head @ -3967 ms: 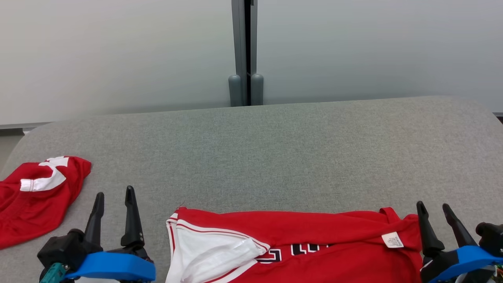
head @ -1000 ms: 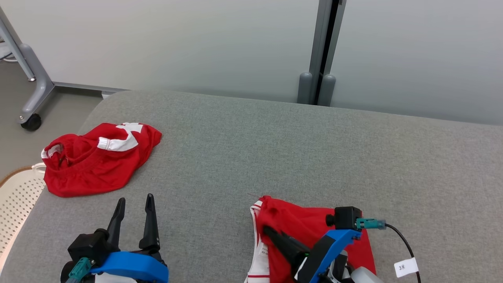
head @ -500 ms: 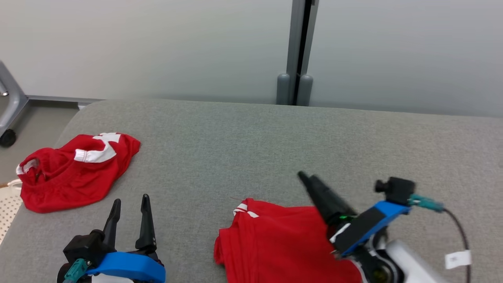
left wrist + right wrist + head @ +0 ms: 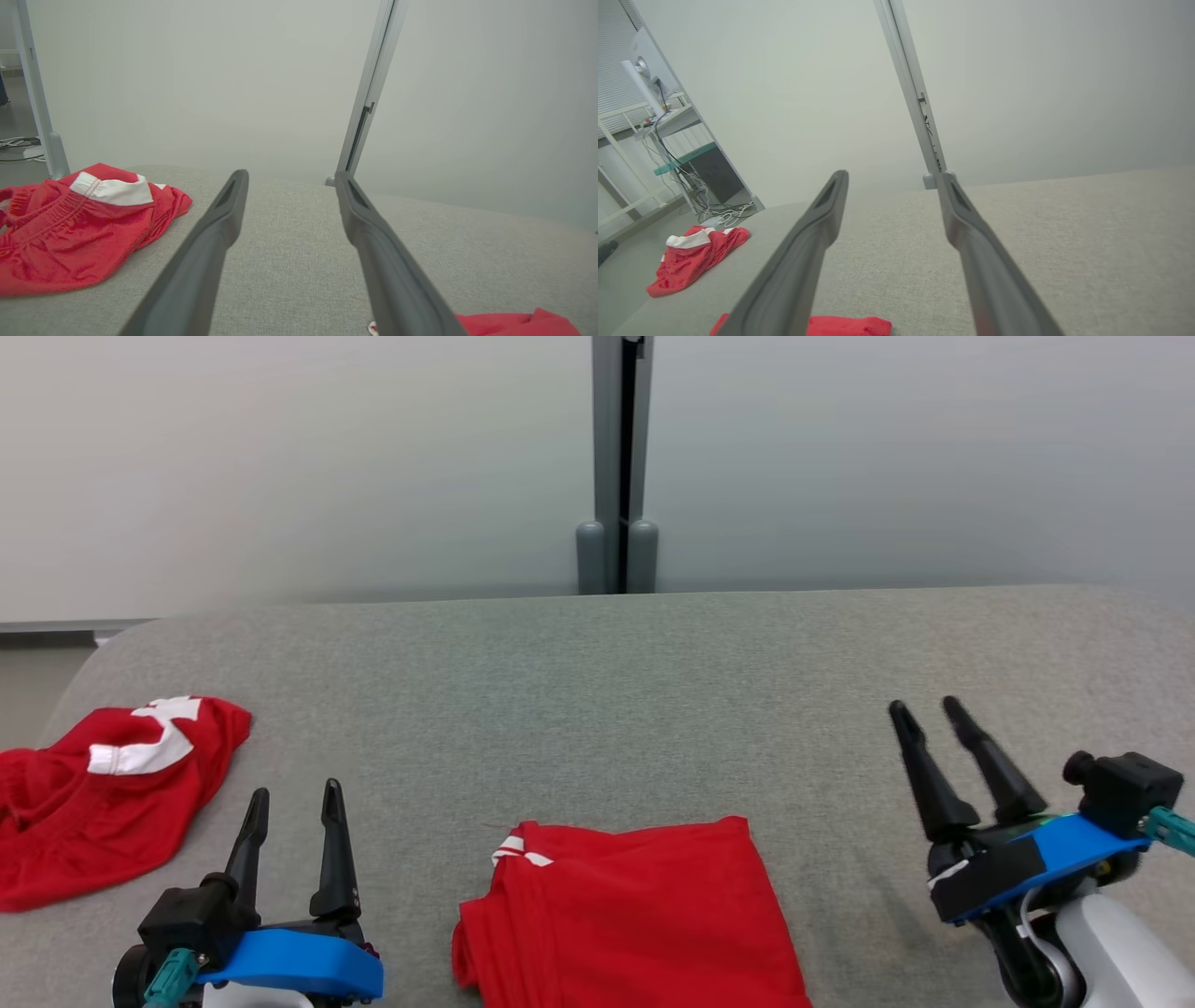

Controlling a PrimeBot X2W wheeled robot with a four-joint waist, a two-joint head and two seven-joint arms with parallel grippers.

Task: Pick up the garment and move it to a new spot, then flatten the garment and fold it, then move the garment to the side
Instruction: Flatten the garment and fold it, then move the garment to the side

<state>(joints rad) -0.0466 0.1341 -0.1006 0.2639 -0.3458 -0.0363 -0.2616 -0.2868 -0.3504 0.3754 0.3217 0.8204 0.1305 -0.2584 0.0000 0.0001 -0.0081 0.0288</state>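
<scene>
Folded red garment [image 4: 635, 915] lies flat at near middle of grey worktop [image 4: 607, 691], between left jaws and right jaws, both wide open, holding nothing, apart from it; crumpled red cloth [image 4: 103, 793] far left.

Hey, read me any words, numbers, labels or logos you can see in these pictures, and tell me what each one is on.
None can be read.
On the crumpled red garment: a white marking, perhaps part of a numeral, bunched up and not readable.
On the folded red garment: two short white stripes, no lettering.
</scene>
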